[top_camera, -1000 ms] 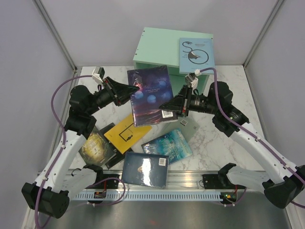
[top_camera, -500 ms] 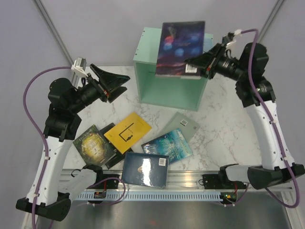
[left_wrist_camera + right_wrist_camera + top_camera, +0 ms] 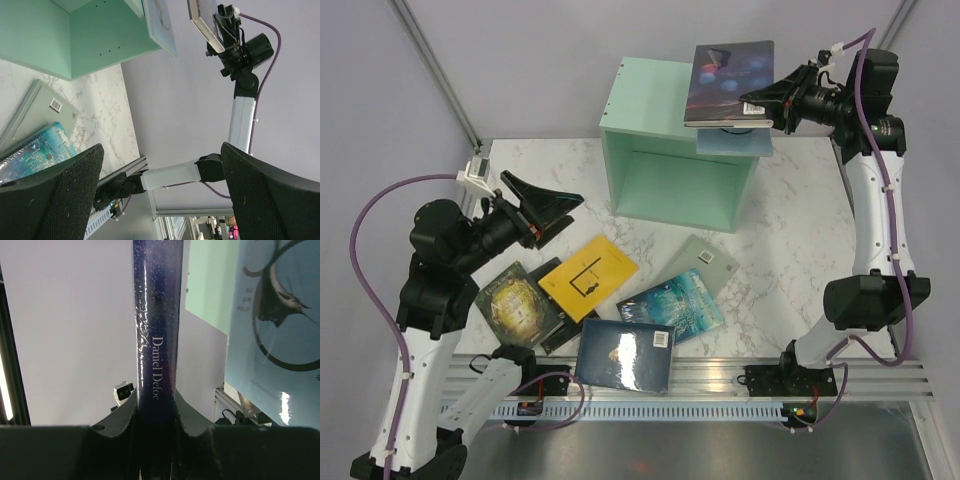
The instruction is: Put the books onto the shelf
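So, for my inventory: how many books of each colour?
Yellow book: 1
Navy book: 1
Gold-brown book: 1
Grey-green book: 1
Teal book: 1
Light blue book: 1
Dark galaxy book: 1
Total: 7, plus a dark edge under the yellow one, possibly another.

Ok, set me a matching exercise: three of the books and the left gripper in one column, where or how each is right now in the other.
1. dark galaxy book
2. light blue book
3. yellow book
4. left gripper

A. open, holding nothing
B. lying on top of the shelf
C. flat on the table
D. clamped in the right gripper, up above the shelf

Pairs: 1-D, 2-B, 3-C, 4-A
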Controlling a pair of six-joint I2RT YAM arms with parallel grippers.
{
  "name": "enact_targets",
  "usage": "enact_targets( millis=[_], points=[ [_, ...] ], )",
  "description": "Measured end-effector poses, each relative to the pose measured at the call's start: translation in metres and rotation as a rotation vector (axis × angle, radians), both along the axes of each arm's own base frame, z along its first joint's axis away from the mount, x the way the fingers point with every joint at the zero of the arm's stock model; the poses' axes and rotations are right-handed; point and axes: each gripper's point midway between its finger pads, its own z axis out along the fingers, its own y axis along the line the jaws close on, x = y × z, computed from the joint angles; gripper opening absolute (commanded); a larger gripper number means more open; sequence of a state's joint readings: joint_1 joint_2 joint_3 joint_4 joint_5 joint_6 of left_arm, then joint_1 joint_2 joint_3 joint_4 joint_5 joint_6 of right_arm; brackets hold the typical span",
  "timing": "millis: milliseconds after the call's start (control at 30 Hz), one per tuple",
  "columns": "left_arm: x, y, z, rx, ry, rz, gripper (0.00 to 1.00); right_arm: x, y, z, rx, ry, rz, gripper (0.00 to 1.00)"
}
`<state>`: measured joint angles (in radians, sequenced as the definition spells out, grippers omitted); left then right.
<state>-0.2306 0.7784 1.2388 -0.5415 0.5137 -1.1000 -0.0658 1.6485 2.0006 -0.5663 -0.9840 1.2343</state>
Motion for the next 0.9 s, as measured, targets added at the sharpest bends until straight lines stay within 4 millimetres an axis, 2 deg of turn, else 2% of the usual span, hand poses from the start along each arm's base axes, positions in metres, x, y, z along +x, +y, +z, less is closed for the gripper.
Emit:
enact_targets(
  millis=[100,300,433,533,700,767,800,833,900],
  points=[
    [-0.005,0.003,-0.005,0.003,0.003,0.011,1.00,0.004,-0.004,-0.016,0.000,0.067,0.011,0.00],
    [-0.010,0.005,-0.012,0.013,0.017,0.017,1.00,0.007,-0.009,-0.029,-0.009,0.107,0.012,0.00],
    [-0.013,0.006,-0.015,0.024,0.018,0.018,1.00,0.008,-0.011,-0.034,-0.023,0.102,0.014,0.20],
    [-0.015,0.007,-0.015,0.030,0.012,0.018,1.00,0.009,-0.012,-0.041,-0.028,0.124,0.015,0.31],
    [-0.017,0.008,-0.019,0.041,0.024,0.021,1.00,0.010,-0.013,-0.054,-0.035,0.151,0.018,0.43],
    [-0.017,0.008,-0.021,0.047,0.029,0.020,1.00,0.011,-0.015,-0.056,-0.038,0.151,0.016,0.53],
    [-0.017,0.008,-0.022,0.049,0.030,0.020,1.00,0.011,-0.017,-0.057,-0.041,0.147,0.012,0.62],
    [-0.017,0.008,-0.022,0.052,0.030,0.019,1.00,0.012,-0.020,-0.057,-0.039,0.149,0.007,0.76],
    [-0.018,0.008,-0.024,0.056,0.035,0.019,1.00,0.014,-0.027,-0.058,-0.040,0.148,-0.009,0.86]
  ],
)
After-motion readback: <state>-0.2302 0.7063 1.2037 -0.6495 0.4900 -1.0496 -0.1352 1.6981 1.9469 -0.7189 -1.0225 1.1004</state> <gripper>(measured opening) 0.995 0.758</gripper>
